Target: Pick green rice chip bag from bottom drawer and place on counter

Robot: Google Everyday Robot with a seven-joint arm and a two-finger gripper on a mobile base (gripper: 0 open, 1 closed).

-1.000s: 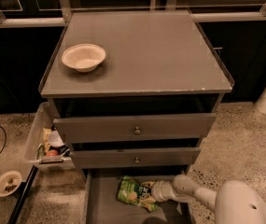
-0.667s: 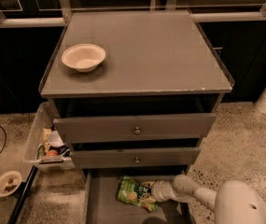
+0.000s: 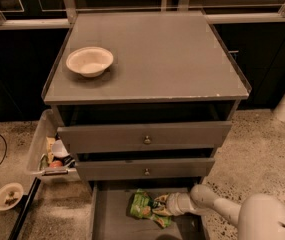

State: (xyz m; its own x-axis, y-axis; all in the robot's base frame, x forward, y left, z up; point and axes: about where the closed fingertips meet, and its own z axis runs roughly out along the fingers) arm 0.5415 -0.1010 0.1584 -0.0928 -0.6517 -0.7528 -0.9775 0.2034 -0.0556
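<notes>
The green rice chip bag (image 3: pixel 143 207) is in the open bottom drawer (image 3: pixel 111 219), near its back, under the two knobbed drawers. My gripper (image 3: pixel 160 206) reaches in from the lower right on its white arm and sits at the bag's right end, holding it. The bag is just being lifted off the drawer floor. The counter (image 3: pixel 162 54) is the flat grey top of the cabinet, above.
A pale bowl (image 3: pixel 89 61) stands on the counter's left side. The two knobbed drawers (image 3: pixel 144 140) stick out slightly above the bottom one. A clear bin (image 3: pixel 48 154) of small items sits left of the cabinet, and a small dish (image 3: pixel 8 196) lies on the floor.
</notes>
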